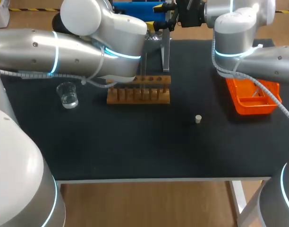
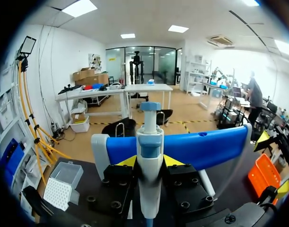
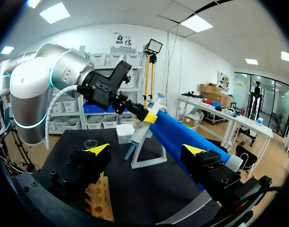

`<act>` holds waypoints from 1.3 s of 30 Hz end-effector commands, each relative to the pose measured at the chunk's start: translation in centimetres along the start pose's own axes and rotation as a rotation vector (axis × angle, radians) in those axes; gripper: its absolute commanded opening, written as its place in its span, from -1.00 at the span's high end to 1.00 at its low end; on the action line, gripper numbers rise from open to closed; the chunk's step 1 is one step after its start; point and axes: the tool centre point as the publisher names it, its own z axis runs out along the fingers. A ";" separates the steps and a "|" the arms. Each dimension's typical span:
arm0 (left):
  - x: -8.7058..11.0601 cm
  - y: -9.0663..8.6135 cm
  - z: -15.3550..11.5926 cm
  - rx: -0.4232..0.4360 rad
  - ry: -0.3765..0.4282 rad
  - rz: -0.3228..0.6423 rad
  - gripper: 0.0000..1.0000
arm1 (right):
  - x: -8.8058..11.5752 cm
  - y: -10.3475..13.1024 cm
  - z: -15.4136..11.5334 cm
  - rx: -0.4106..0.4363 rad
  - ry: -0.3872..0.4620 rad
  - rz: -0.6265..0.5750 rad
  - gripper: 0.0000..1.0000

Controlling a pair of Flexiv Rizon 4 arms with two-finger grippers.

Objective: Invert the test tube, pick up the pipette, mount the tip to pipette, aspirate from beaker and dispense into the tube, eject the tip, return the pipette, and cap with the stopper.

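- Grips the pipette (image 2: 150, 142) in the left gripper (image 2: 150, 161), one yellow tip pressed against each side of the white barrel, narrow around it.
- Holds the pipette upright, blue plunger end on top, at the grey pipette stand (image 1: 164, 52) by the far edge of the table (image 1: 135, 146); cannot tell whether it rests on the stand.
- Left arm (image 1: 64, 52) in from the left side, over the back-left part of the table, its wrist just behind the wooden rack (image 1: 139, 90).
- Shows the right gripper (image 3: 147, 149) spread wide, with nothing between its fingers.
- Hangs that gripper beyond the wooden rack, facing the pipette stand and the left gripper ahead of it.
- Right arm (image 1: 258, 56) in from the right side, above the orange tray (image 1: 254, 97).
- Beaker (image 1: 68, 94) of clear glass, upright, left of the wooden rack and apart from it, just in front of the left arm.
- Stopper (image 1: 198, 119), small and pale, alone on the bare table, in front of the rack and to its right, between the rack and the orange tray but touching neither.
- Tip box (image 2: 62, 184), white with a clear lid, on the table's far part, off to the side of the left gripper.
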 end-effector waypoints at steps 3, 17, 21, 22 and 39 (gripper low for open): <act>0.0 -0.3 0.3 -0.003 -0.005 0.002 1.00 | 0.0 0.0 0.0 0.001 -0.001 0.000 -1.00; -0.3 -0.2 1.1 -0.035 -0.008 0.005 1.00 | 0.0 0.0 0.0 0.001 -0.001 0.000 -1.00; -0.4 0.1 1.3 -0.048 -0.007 0.000 1.00 | 0.0 0.0 0.0 0.001 -0.001 0.000 -1.00; -0.4 0.2 1.4 -0.053 -0.004 -0.003 1.00 | 0.0 0.0 0.0 0.001 -0.001 0.000 -1.00; -0.3 0.6 1.6 -0.065 0.031 -0.024 -1.00 | 0.0 0.0 0.0 0.001 -0.001 0.000 -1.00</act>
